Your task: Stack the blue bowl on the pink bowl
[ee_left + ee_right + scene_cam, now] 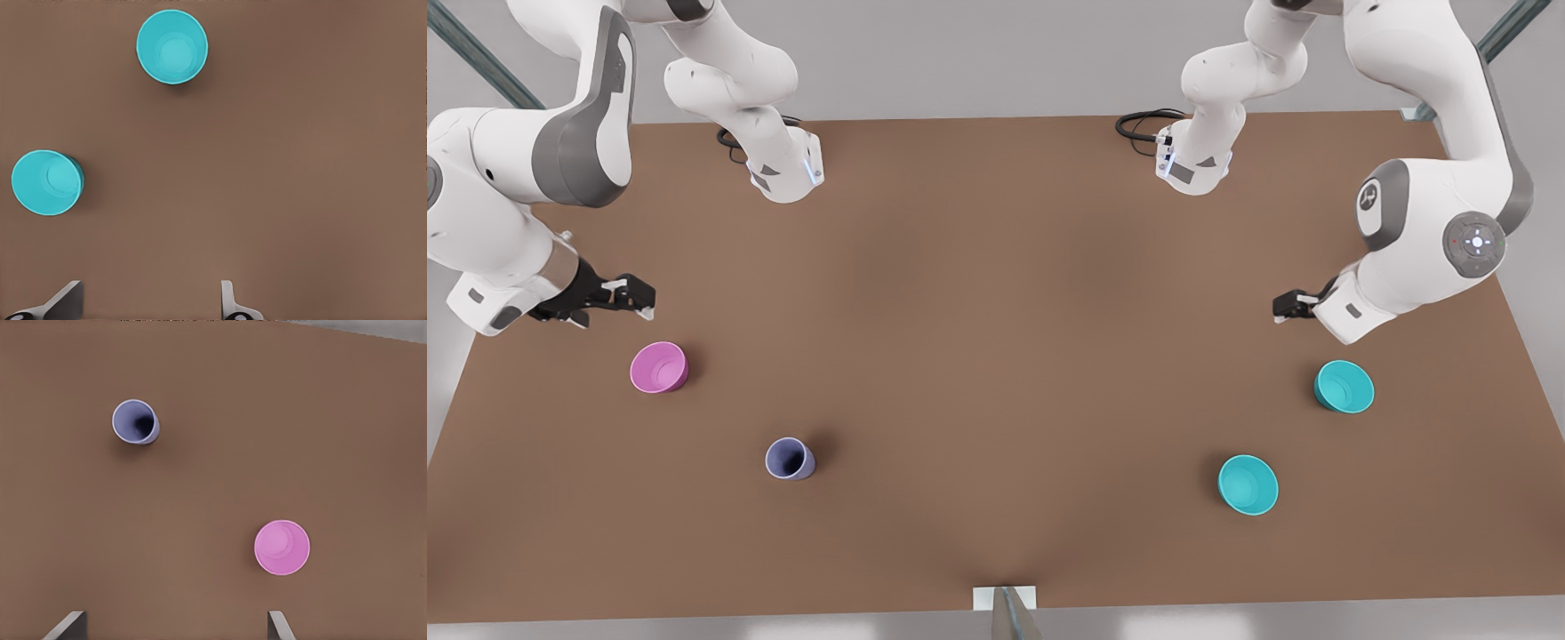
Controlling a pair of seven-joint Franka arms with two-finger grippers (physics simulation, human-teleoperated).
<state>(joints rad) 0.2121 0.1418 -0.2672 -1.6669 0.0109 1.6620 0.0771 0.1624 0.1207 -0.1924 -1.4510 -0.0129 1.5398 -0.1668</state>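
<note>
Two alike teal-cyan bowls stand upright on the front view's right, one nearer the table's side edge and one closer to the front edge; either could be the blue bowl. The left wrist view shows them both. My left gripper hovers open beside them, holding nothing. The pink bowl sits upright on the front view's left. My right gripper hangs open just behind it, apart from it.
A small lavender-blue cup stands between the pink bowl and the table's front edge. The brown table stretches bare between the two groups. Both arm bases stand at the back.
</note>
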